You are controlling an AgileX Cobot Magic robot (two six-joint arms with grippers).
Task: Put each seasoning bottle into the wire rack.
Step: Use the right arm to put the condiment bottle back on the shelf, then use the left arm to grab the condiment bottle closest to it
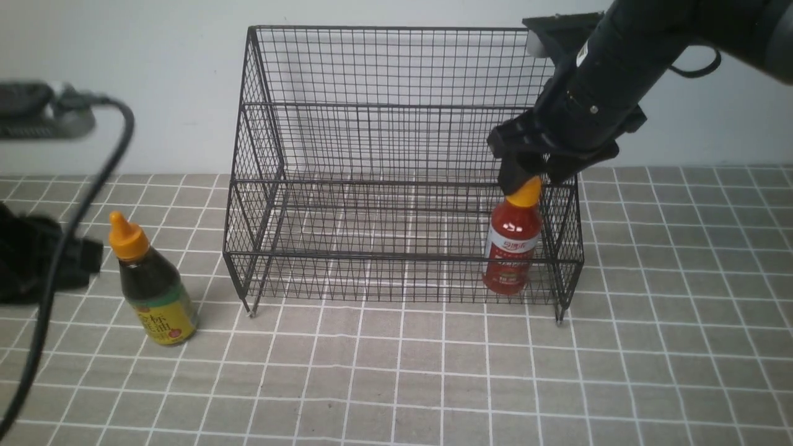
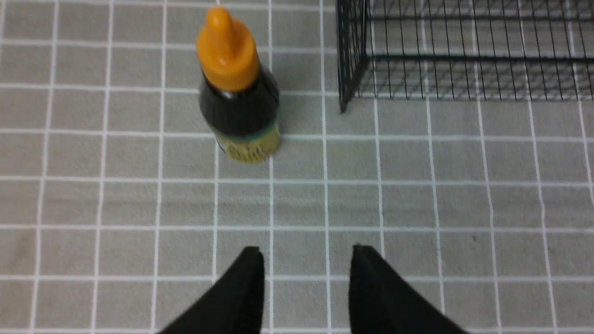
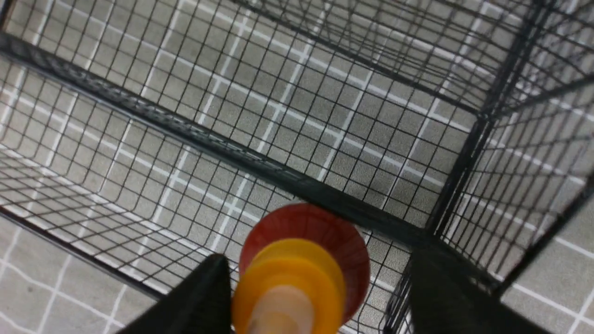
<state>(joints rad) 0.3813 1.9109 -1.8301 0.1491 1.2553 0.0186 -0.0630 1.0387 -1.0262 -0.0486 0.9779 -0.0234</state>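
The red sauce seasoning bottle (image 1: 511, 248) stands upright in the right end of the lower tier of the black wire rack (image 1: 372, 142). My right gripper (image 1: 526, 176) hangs just over its orange cap, open, with a finger on each side of the cap (image 3: 297, 278) and a gap showing on one side. The dark sauce seasoning bottle (image 1: 155, 285) with a yellow-green label stands on the tiled table left of the rack. My left gripper (image 2: 306, 250) is open and empty, a short way from the dark bottle (image 2: 239, 106), with the rack's corner (image 2: 352, 55) beyond.
A black cable (image 1: 93, 186) curves down the left side from a grey device (image 1: 37, 108) at the back left. The left arm's dark body (image 1: 37, 257) sits at the left edge. A pale wall stands behind the rack.
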